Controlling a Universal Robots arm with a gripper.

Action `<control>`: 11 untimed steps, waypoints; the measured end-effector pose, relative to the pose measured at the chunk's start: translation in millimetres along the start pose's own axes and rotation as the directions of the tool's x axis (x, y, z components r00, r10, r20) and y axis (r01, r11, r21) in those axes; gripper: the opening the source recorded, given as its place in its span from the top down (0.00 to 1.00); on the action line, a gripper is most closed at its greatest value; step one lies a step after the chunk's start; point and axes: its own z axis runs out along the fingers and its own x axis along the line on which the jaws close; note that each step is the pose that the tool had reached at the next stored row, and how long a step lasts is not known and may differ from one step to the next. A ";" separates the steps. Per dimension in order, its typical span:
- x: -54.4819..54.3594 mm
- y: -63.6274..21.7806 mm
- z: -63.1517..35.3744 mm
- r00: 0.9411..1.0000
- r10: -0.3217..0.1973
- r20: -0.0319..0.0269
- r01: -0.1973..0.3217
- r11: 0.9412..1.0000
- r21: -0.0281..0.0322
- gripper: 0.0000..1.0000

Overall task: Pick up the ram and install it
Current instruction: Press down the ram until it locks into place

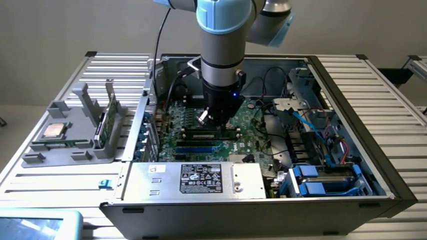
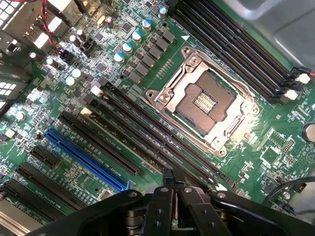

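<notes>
- As I view it remotely, the computer case lies open beneath the pincer.
- Motherboard: directly below the pincer.
- Pincer: fingers pressed together, gripping nothing, tips at a black slot.
- Ram: apparently on edge in a black slot on the motherboard, right at the pincer's tips.

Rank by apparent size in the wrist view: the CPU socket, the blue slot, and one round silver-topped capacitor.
1. CPU socket: largest, broad square frame.
2. Blue slot: about as long as the socket is wide, but far narrower.
3. Capacitor: smallest by far.
</notes>
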 end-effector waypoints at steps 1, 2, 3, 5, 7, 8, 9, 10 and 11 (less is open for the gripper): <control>-0.1 0.1 -0.6 1.000 0.005 0.001 -0.005 1.000 0.001 0.91; -0.1 0.1 -1.2 1.000 0.012 0.002 -0.012 1.000 0.002 0.91; -0.2 0.1 -1.6 1.000 0.019 0.003 -0.019 1.000 0.003 0.91; -0.2 0.1 -1.8 0.999 0.038 0.004 -0.038 0.999 0.005 0.91; -0.2 0.1 -2.0 0.998 0.062 0.005 -0.062 0.998 0.007 0.91; -0.2 0.1 -2.1 0.997 0.074 0.005 -0.074 0.997 0.009 0.91; -0.1 0.1 -2.1 0.996 0.086 0.006 -0.086 0.996 0.010 0.91; -0.2 0.1 -2.1 0.995 0.098 0.006 -0.098 0.995 0.012 0.91; -0.2 0.1 -2.1 0.994 0.109 0.007 -0.110 0.994 0.013 0.91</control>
